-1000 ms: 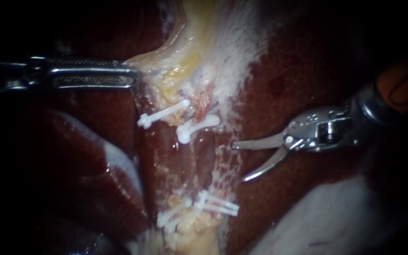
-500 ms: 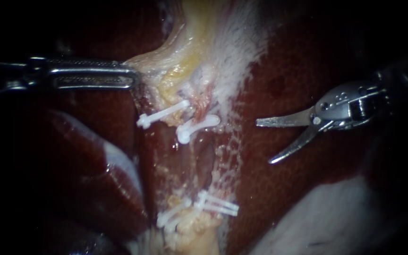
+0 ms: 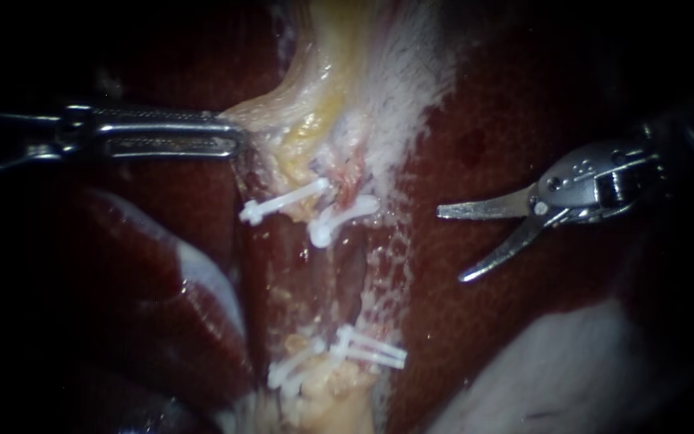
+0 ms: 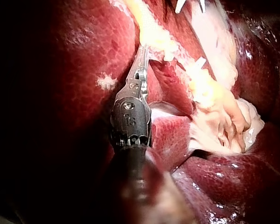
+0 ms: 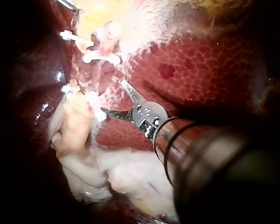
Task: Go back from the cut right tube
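Observation:
My right instrument (image 3: 450,246) has two curved blades that stand open, with nothing between them, over the dark liver (image 3: 475,145) to the right of the clipped strip. White clips (image 3: 345,215) sit on the upper stump, and more clips (image 3: 369,348) lie lower down. Between them the right tube (image 3: 353,269) shows a gap. In the right wrist view the same open blades (image 5: 112,96) stand a little apart from the clips (image 5: 100,56). My left instrument (image 3: 234,135) comes in level and is shut on the pale yellow tissue (image 3: 303,124) above the clips. The left wrist view shows this same grip (image 4: 142,60).
Liver lobes (image 3: 162,297) lie to the lower left. Pale whitish tissue (image 3: 572,370) fills the lower right corner, below my right instrument. A fringe of pale fat and membrane (image 3: 395,88) runs up from the clipped stump.
My right instrument drew back to the right, away from the clipped strip, its blades still open. The left instrument and its held tissue, with the upper clips, shifted slightly down and right.

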### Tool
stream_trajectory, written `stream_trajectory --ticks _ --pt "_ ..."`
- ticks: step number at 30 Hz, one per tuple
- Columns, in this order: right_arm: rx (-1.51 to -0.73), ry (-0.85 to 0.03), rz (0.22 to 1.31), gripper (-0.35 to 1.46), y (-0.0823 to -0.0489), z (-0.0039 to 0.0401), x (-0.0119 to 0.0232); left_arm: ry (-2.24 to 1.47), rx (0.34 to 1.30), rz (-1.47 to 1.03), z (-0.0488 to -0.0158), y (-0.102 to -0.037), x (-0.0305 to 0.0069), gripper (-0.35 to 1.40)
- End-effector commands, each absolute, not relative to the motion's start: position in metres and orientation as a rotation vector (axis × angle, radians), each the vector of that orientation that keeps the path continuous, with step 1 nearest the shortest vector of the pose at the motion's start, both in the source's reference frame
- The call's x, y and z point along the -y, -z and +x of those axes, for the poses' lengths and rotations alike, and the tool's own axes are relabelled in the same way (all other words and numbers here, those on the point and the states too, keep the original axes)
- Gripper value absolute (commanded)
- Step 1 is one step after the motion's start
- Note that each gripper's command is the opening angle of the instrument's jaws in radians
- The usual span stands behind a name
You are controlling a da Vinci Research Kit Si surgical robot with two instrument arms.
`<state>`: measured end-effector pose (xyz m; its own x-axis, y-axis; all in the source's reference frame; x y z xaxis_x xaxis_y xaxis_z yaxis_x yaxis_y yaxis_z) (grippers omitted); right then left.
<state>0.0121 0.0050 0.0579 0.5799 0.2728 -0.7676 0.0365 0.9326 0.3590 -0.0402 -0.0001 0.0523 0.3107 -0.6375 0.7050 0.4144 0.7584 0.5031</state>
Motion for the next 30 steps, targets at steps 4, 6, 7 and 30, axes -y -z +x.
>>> stream_trajectory --ticks 4,6,7,30 --pt "-0.947 -0.142 0.356 1.43 -0.0579 0.0121 -0.0050 0.698 1.033 0.272 -0.0415 -0.0534 0.0013 -0.35" --pt "-0.947 -0.142 0.356 1.43 -0.0579 0.0121 -0.0049 0.695 1.032 0.275 -0.0417 -0.0536 0.0014 -0.35" --pt "-0.947 -0.141 0.356 1.43 -0.0579 0.0121 -0.0049 0.695 1.032 0.274 -0.0418 -0.0536 0.0014 -0.35" --pt "-0.948 -0.141 0.357 1.43 -0.0577 0.0120 -0.0048 0.690 1.023 0.284 -0.0428 -0.0544 0.0020 -0.35"
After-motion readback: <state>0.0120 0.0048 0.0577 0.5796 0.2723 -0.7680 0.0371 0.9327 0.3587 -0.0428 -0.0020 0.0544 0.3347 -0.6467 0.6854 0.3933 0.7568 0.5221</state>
